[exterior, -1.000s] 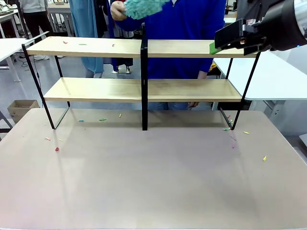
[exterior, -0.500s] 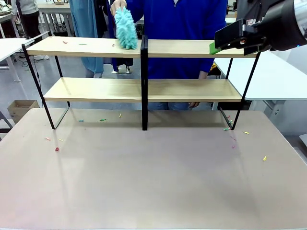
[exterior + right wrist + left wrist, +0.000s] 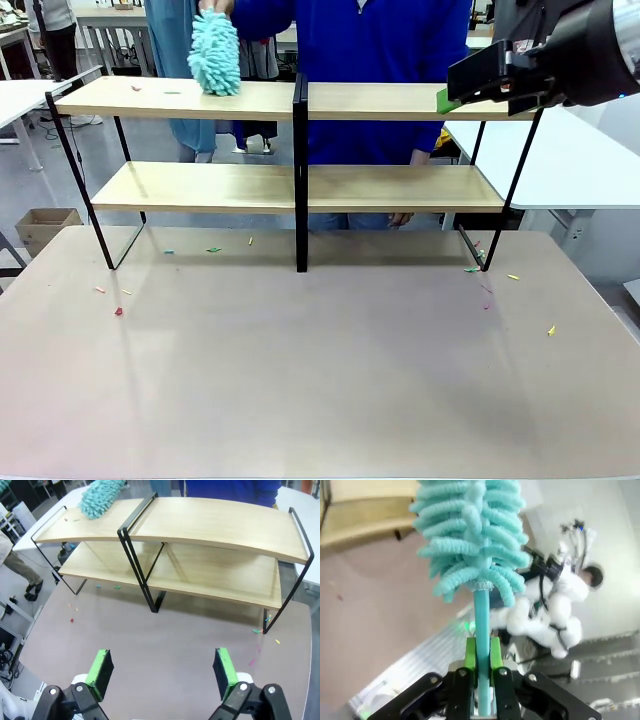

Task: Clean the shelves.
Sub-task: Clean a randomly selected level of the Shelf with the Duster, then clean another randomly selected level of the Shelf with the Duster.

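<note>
The person's duster (image 3: 214, 55) has moved left along the top board of the shelves (image 3: 400, 100), so the sweeping advances. The left claw (image 3: 482, 655) is clamped on a second duster (image 3: 470, 540); the right claw (image 3: 162, 672) is open and empty.

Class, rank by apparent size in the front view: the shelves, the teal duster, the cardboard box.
Largest: the shelves. The teal duster and cardboard box look about alike, so I leave them unranked.

Our left tool (image 3: 481, 655) is clamped on a teal duster handle (image 3: 481, 615), one pad on either side. Our right tool (image 3: 458, 90) hovers at the front view's upper right, its green pads (image 3: 100, 667) spread wide apart.
</note>
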Available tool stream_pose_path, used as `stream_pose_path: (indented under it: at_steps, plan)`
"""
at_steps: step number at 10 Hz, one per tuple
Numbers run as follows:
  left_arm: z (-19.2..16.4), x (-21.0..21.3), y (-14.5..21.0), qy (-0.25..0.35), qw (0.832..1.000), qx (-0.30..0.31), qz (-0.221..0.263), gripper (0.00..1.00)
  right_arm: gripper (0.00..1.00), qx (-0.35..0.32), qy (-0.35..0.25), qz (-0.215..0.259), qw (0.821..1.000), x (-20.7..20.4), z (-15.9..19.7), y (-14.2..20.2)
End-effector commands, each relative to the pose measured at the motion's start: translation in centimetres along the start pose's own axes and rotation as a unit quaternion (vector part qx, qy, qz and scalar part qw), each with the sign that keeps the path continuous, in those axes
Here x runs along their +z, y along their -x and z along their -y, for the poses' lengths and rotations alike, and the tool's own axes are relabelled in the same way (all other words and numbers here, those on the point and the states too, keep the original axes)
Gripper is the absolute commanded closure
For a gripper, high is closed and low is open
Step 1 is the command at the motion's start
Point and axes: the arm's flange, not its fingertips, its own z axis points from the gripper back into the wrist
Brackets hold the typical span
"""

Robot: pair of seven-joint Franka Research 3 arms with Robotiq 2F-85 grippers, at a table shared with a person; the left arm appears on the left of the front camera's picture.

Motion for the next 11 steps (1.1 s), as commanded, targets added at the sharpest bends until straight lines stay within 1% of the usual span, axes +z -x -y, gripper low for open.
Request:
stream_pose_path:
  at_steps: [1,2,3,11]
  plan:
    - [-3.2,4.3,1.3,-0.005,0.997,0.020,0.070,0.88,0.00,-0.001,0.000,0.001,1.000,0.0,0.0,0.0]
    - [-4.5,4.6,2.0,-0.009,0.998,0.036,0.044,0.88,0.00,-0.001,0.000,0.001,1.000,0.0,0.0,0.0]
    - [-1.8,3.1,0.4,0.004,0.999,0.013,0.043,0.88,0.00,-0.001,0.000,0.001,1.000,0.0,0.0,0.0]
    - [-1.8,3.1,0.4,0.004,0.999,0.013,0.043,0.88,0.00,-0.001,0.000,0.001,1.000,0.0,0.0,0.0]
